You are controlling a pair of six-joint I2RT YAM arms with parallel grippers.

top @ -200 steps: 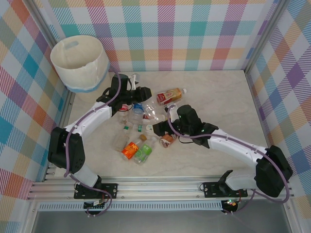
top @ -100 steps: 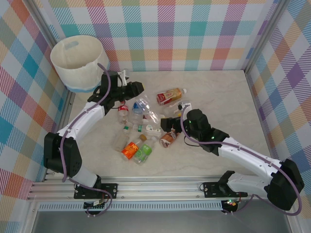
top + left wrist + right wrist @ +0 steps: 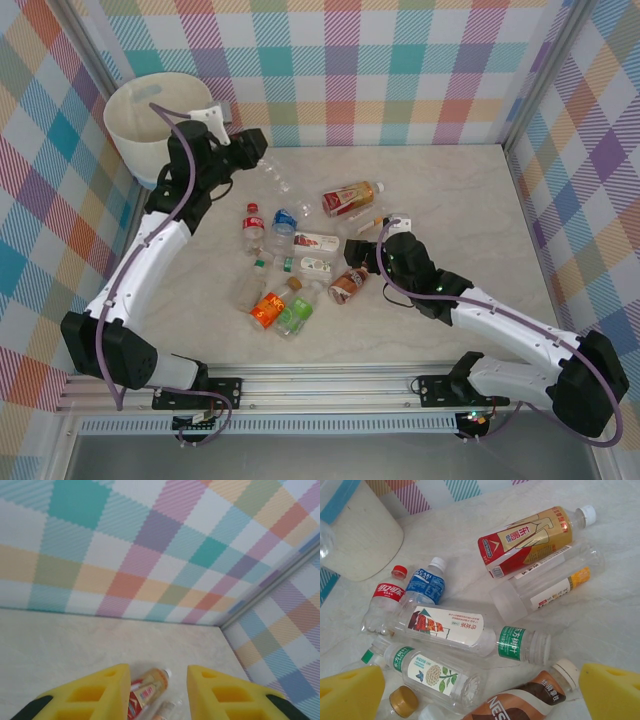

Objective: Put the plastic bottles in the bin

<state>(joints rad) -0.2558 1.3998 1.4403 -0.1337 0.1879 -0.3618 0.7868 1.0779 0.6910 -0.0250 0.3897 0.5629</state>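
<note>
The cream bin (image 3: 150,135) with a blue band stands in the back left corner. My left gripper (image 3: 250,152) is raised just right of the bin, shut on a clear plastic bottle (image 3: 272,176) that sticks out toward the pile. In the left wrist view its fingertips (image 3: 159,672) frame a red-and-gold bottle (image 3: 147,692) lying far below. My right gripper (image 3: 358,252) hovers open at the pile's right side, above a brown-labelled bottle (image 3: 525,702), a flower-labelled bottle (image 3: 432,675) and a white-labelled bottle with a green band (image 3: 465,630).
More bottles lie mid-table: red-and-gold (image 3: 348,197), red-labelled (image 3: 252,222), blue-labelled (image 3: 283,222), orange (image 3: 270,305) and green (image 3: 297,315). The orange one has a gold cap (image 3: 402,701). Checked walls enclose the table on three sides, and a metal rail runs along the front.
My left arm rose from the pile and swung back-left toward the bin, carrying the clear bottle. My right gripper drew back to the right of the pile and opened a little wider.
</note>
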